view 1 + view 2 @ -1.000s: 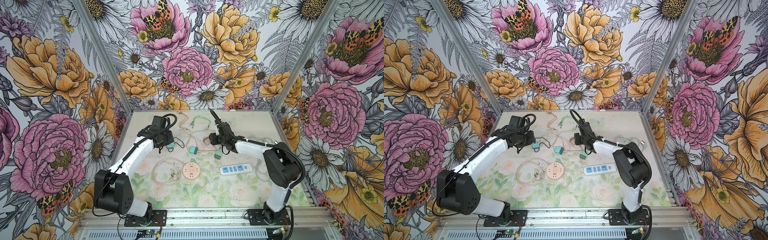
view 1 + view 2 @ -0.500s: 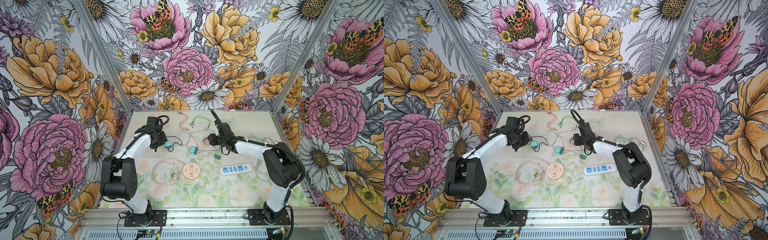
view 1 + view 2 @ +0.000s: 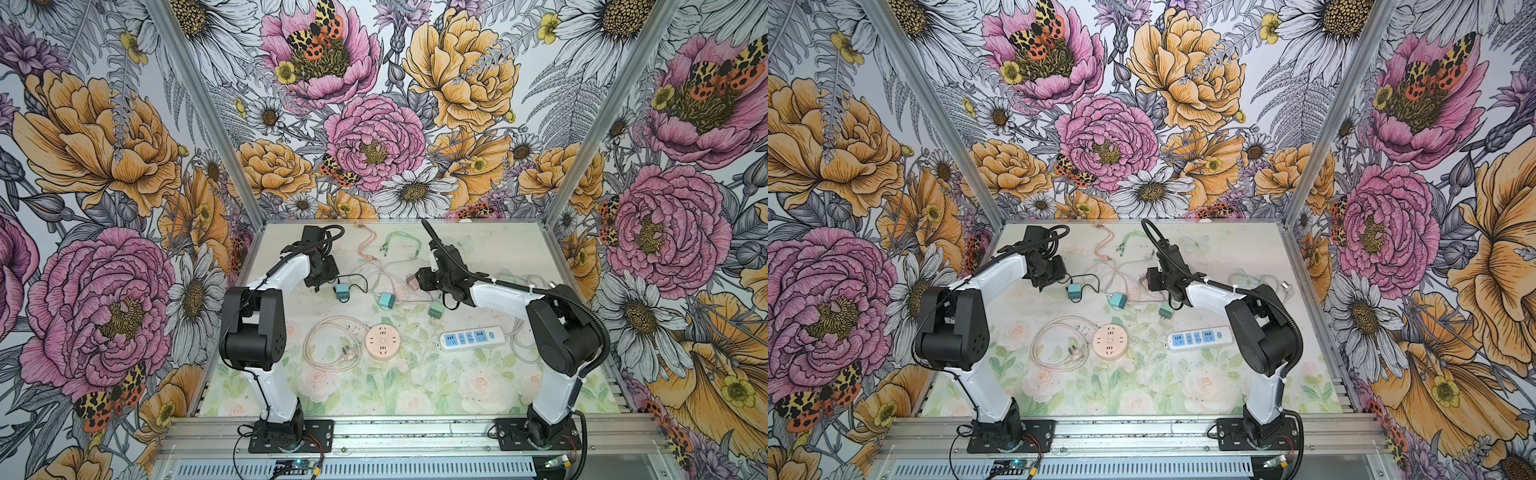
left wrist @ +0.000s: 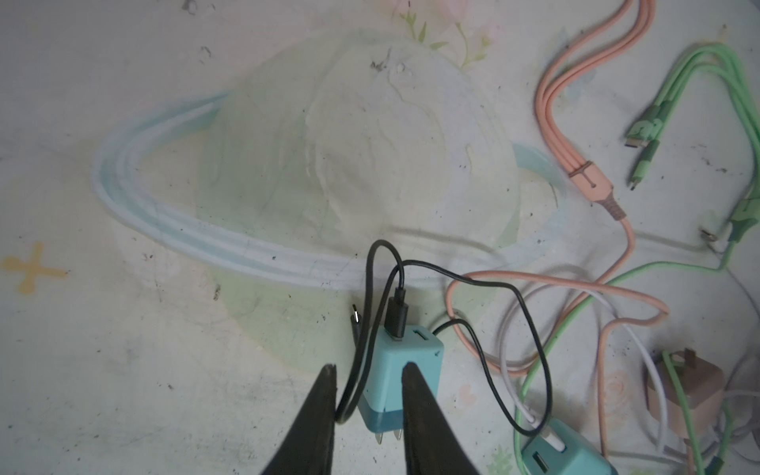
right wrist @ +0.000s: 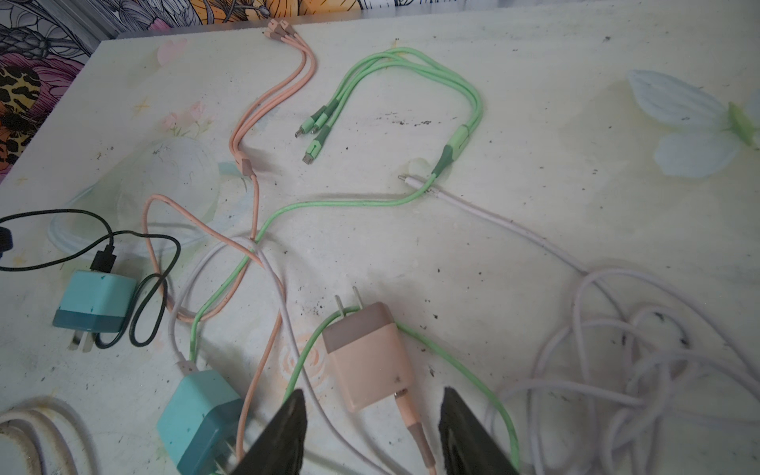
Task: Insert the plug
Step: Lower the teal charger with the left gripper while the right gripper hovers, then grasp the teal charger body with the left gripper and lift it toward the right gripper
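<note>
Floral tabletop (image 3: 478, 390) under flowered walls is strewn with tangled leads; snagging looks the main risk: the black lead (image 4: 397, 316) loops between the parted fingers of the left gripper (image 4: 368, 368), so a squeeze could pinch cord, skew the prongs or drag other cables; the power strip (image 3: 471, 337), near and right, lies loose and may slide under a push; the teal charger (image 4: 395, 353) lies flat beyond those fingers' tips, far-left of centre; the right gripper (image 5: 374, 392), jaws apart, straddles the cord of the pink charger (image 5: 366, 357), which lies just beyond its tips.
</note>
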{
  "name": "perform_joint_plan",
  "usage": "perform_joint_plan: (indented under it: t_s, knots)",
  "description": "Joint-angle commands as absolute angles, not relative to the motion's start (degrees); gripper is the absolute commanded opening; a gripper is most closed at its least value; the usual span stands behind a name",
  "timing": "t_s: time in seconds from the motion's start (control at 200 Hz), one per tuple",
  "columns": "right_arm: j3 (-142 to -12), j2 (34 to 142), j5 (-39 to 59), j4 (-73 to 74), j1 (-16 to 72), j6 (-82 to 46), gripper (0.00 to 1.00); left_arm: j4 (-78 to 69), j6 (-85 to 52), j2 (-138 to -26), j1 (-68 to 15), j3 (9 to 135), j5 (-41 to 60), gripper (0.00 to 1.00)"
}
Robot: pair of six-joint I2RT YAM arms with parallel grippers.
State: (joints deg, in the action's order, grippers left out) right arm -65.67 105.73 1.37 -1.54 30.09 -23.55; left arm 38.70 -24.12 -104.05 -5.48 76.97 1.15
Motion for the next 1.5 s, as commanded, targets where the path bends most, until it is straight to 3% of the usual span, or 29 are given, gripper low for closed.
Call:
perform_joint_plan:
  t_s: [0.0, 0.145, 0.32, 0.5, 0.886, 1.496]
  knots:
    - [-65.70, 104.83, 1.32, -1.68, 30.33, -23.57, 0.54, 37.57, -24.26, -102.23, -5.16, 78.36, -0.97, 0.36]
    - [-65.82, 104.77, 1.35, -1.67, 30.35, -23.62, 0.54, 37.67, -23.83, -98.24, -6.84, 76.56, -1.69, 0.42]
    - [-65.76, 104.43, 1.42, -1.67, 30.17, -23.59, 0.56, 37.66, -22.42, -91.33, -14.84, 72.60, -13.35, 0.44]
    - [-65.83, 104.03, 1.64, -1.67, 29.98, -23.63, 0.57, 38.71, -24.44, -93.20, -21.46, 71.53, -18.85, 0.45]
    - [-64.62, 101.37, 2.55, -2.11, 29.75, -23.02, 0.61, 39.11, -29.63, -106.40, -21.18, 72.99, -21.67, 0.45]
    - [-64.60, 101.08, 3.87, -2.81, 29.48, -22.48, 0.69, 35.68, -30.06, -111.47, -19.58, 71.75, -19.54, 0.47]
